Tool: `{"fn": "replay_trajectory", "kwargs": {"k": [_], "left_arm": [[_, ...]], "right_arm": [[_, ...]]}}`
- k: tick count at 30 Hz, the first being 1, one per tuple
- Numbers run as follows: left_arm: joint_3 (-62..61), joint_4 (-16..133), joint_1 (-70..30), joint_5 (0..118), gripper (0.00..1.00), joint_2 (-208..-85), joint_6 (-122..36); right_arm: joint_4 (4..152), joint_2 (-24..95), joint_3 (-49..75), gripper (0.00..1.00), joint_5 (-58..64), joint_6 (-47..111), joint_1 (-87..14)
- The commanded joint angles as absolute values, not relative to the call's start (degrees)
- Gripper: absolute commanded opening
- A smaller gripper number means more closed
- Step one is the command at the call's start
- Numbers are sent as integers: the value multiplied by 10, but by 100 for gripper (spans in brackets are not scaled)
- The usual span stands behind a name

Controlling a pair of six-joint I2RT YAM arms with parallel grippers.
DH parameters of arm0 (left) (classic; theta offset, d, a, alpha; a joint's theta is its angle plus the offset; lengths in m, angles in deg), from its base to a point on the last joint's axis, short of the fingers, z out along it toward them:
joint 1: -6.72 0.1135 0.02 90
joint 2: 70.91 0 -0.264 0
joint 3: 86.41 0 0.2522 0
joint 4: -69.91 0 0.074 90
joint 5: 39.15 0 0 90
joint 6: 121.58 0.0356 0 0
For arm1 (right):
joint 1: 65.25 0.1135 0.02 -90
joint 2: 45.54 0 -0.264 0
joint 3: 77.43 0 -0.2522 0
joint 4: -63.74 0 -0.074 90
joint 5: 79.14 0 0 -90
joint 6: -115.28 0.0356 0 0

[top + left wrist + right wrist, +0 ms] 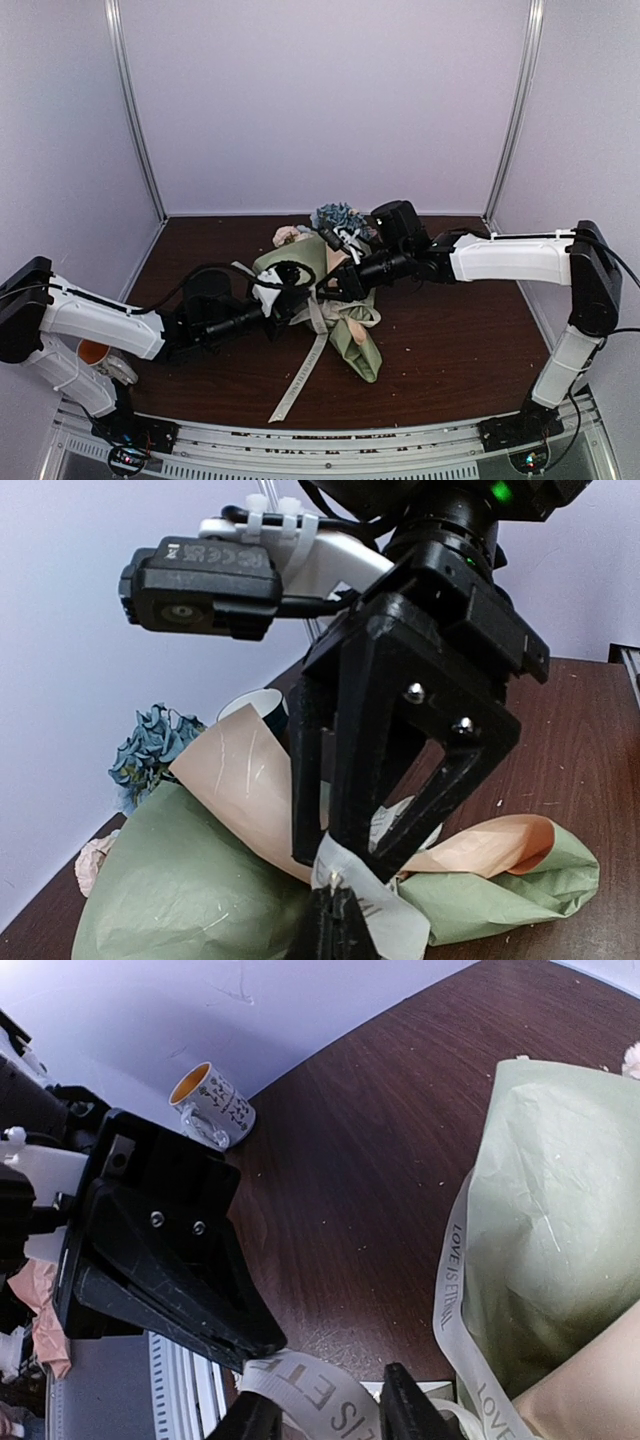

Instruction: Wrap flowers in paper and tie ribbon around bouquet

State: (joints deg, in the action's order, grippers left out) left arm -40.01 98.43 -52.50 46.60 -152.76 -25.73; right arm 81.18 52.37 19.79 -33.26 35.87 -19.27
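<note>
The bouquet (300, 262) lies mid-table, its sage-green paper (180, 880) showing a beige inner face. Blue and pink flowers (338, 216) stick out at the far end, and the blue blooms (150, 745) also show in the left wrist view. The cream ribbon (300, 380) trails toward the front edge. My left gripper (340, 892) is shut on a stretch of the ribbon (400, 915) beside the bundle. My right gripper (325, 1415) faces it tip to tip, jaws apart. The lettered ribbon (320, 1400) runs across their gap. Another loop of ribbon hugs the paper (550, 1190).
A patterned mug (212, 1108) with an orange inside stands at the near left, by the left arm's base (95, 352). White walls close in the back and sides. A metal rail (330, 440) runs along the front edge.
</note>
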Motion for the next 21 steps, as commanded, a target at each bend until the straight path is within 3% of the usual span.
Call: {"fn": "replay_trajectory", "kwargs": {"k": [1, 14, 18, 21], "left_arm": [[-380, 983, -517, 480, 0, -1531, -270], [-373, 972, -510, 488, 0, -1539, -269], [-371, 974, -510, 490, 0, -1539, -271], [-370, 972, -510, 496, 0, -1538, -272]], "right_arm": [[776, 535, 199, 30, -373, 360, -190], [830, 477, 231, 46, -377, 295, -196], [810, 496, 230, 47, -351, 314, -191], [797, 511, 221, 41, -344, 329, -189]]}}
